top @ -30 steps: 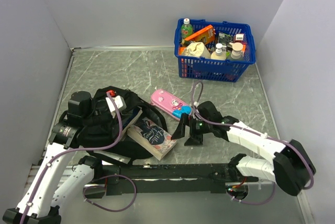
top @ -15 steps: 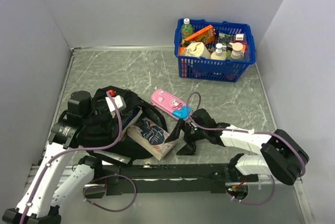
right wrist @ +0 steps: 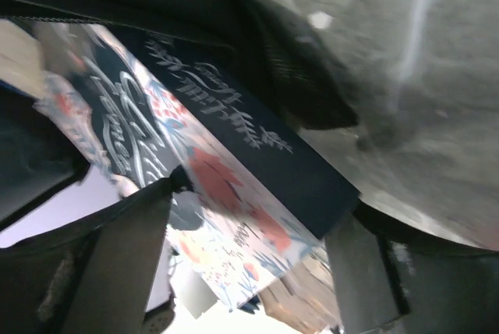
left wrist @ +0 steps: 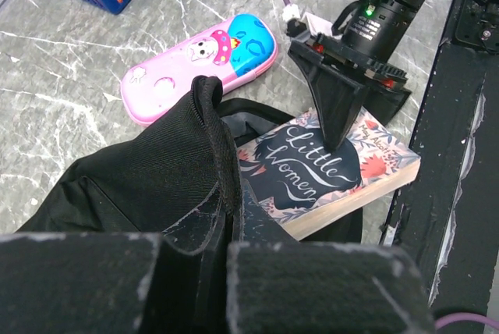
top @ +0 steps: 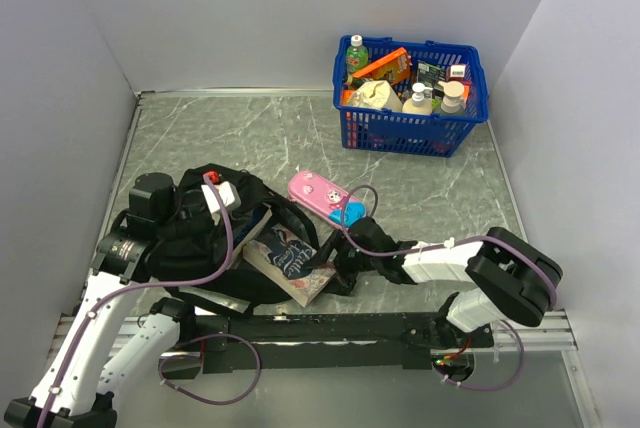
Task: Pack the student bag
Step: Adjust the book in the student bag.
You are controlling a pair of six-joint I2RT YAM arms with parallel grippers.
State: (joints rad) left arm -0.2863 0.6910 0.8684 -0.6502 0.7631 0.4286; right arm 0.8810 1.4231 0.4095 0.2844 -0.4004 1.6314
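Top external view: my right tool (top: 335, 266) has swung left and dropped low over the last second. It stood apart from the book (top: 288, 260), just near of the pink pencil case (top: 325, 196); now it sits at the book's right corner. The book itself hasn't shifted. It lies half inside the mouth of the student bag (top: 225, 286), its right end sticking out onto the surface (top: 230, 138).

On the left wrist camera one finger of that tool comes down on the cover, right on the title lettering. The right wrist camera shows the book's corner between the two fingers. The jaws have begun narrowing from wide open, but I cannot tell whether they are gripping yet.

My left tool (left wrist: 221, 244) is clenched on the bag's rim, holding the opening up at the left near side of the surface.

I take this as the reach ending and the grasp or push beginning, so the book should go deeper into the bag next. The pencil case waits outside, and the blue basket (top: 400, 133) sits untouched at the far right.
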